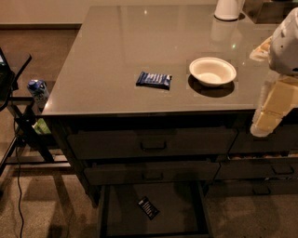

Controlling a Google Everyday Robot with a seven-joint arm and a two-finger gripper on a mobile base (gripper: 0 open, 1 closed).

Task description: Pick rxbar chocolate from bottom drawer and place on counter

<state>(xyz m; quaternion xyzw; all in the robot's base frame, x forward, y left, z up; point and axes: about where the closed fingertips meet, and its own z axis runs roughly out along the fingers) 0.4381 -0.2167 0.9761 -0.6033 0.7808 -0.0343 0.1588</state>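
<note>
The rxbar chocolate [148, 208] lies flat and slantwise on the dark floor of the pulled-out bottom drawer [179, 204], near its middle and touching none of the walls, below two closed handled drawers. Above them the counter [107, 60] carries a blue-wrapped bar [154, 80] near its front, a white bowl [213, 71] just to that bar's right, and what may be a white jug [228, 9] at the far edge. The gripper [267, 118] hangs at the right edge of the view, by the counter's front right corner and well apart from the rxbar chocolate; it is spread wide open.
</note>
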